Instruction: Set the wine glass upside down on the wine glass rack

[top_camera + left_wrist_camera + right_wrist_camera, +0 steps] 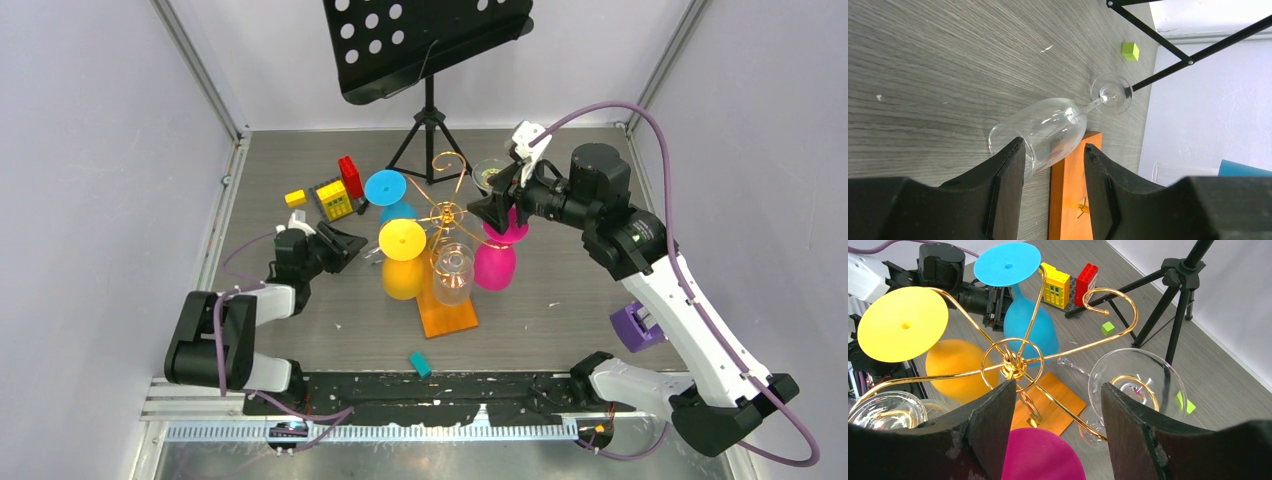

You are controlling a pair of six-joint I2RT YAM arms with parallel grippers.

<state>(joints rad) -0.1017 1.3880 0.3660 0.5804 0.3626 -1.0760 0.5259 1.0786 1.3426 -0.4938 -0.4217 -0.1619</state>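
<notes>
Left gripper jaws stand parted at the clear wine glass, which lies sideways beside the wine glass rack. Right gripper stands open above the rack.

Wine glass beside wine glass rack

Grey wood-grain table. Resting directly on it: the orange base of the wine glass rack; a clear wine glass on its side against that base; a black tripod; a toy-brick cluster; a yellow brick; a green cube; a teal block near the front edge.
</notes>
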